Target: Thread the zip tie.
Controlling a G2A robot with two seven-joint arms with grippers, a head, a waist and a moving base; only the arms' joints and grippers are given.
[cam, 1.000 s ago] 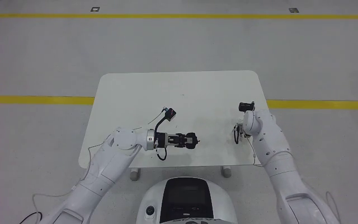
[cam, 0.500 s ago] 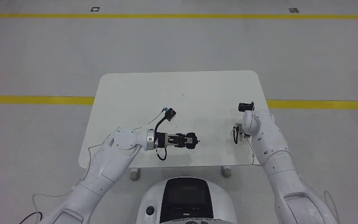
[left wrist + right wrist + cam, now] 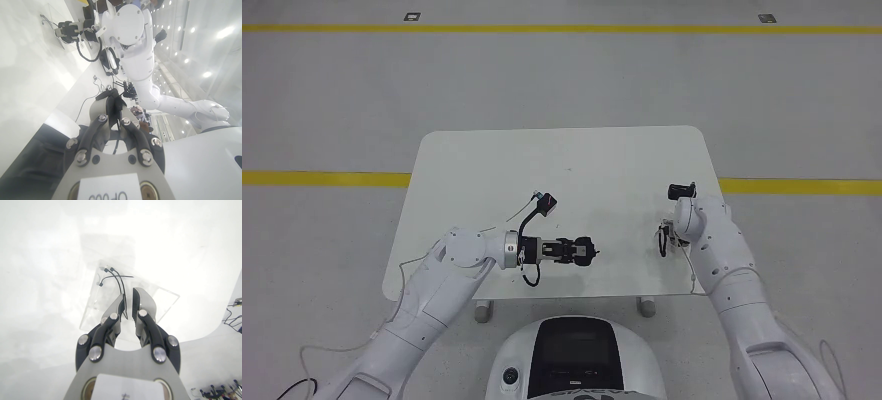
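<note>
Left wrist view first: the left gripper [image 3: 112, 98] has its fingers [image 3: 98, 108] pressed tight together, pinching a black zip tie [image 3: 103, 95]. One end of the tie pokes out sideways past the tips. A thin black strip runs back between the fingers toward the wrist. From above, this gripper hangs over the near part of the white table [image 3: 542, 170].

Across from it, the right gripper [image 3: 129, 292] has its fingers [image 3: 145, 300] spread a little, with a gap between them. Loose zip ties [image 3: 118, 280] lie in a clear tray [image 3: 168, 308] under it. One of them runs right along the inside of one finger, not pinched. I cannot tell if it touches the pad.
</note>
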